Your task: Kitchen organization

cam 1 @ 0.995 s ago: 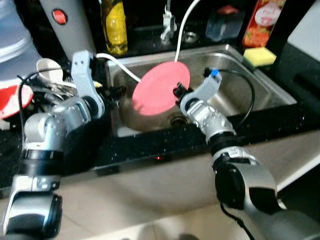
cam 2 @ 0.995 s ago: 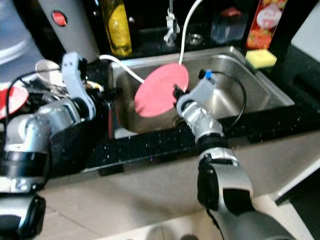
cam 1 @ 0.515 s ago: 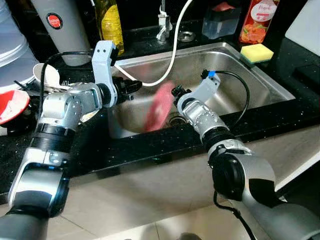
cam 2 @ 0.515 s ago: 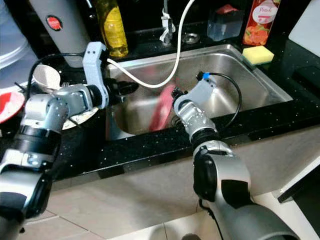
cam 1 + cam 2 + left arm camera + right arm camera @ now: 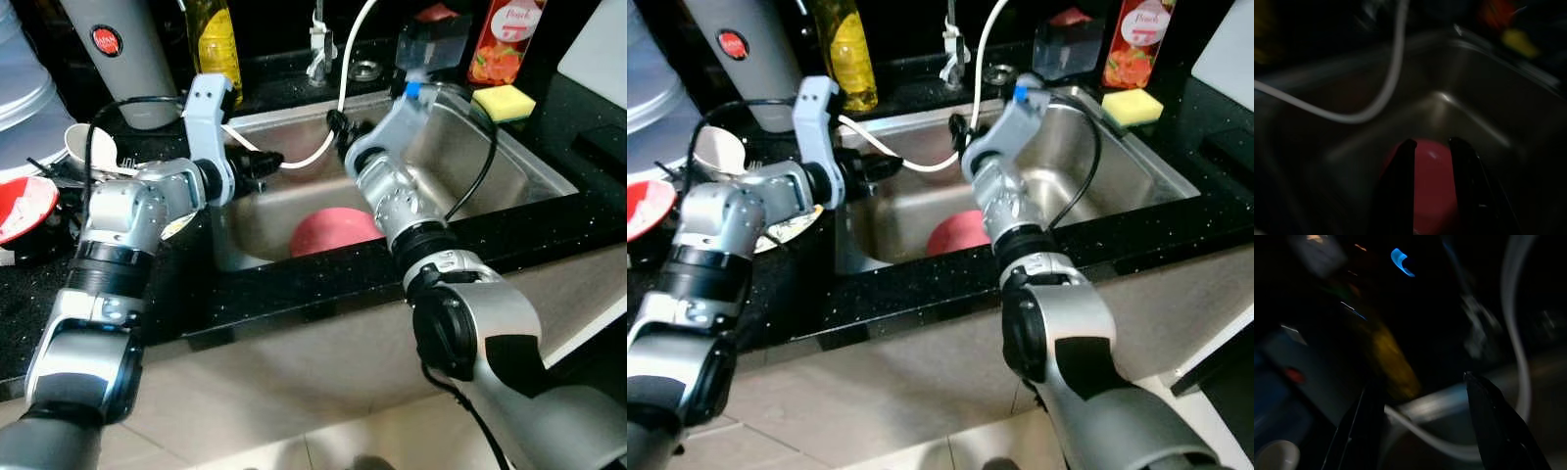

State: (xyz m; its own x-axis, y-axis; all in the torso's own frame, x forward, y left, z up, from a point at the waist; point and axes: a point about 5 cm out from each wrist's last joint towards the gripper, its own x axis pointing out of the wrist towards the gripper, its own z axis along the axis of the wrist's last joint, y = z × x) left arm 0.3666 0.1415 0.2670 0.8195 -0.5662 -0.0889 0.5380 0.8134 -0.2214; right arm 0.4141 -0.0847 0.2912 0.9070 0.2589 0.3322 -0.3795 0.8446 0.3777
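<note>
Watching the pink plate (image 5: 331,231) in the sink (image 5: 509,147), I saw both end effectors empty. The right end effector (image 5: 1422,382) gaped wide; the left end effector (image 5: 1431,145) was narrow. I feared snagging the white hose (image 5: 306,160).

My head views are evenly lit and fairly sharp, with soft glare on the steel sink (image 5: 509,162) wall toward two o'clock. Both wrist views are very dark and smeared; a blue glint (image 5: 1400,262) shows at twelve o'clock.

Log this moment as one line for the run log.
pink plate: lying in sink | right gripper: open, raised near hose | left gripper: open, over sink
</note>
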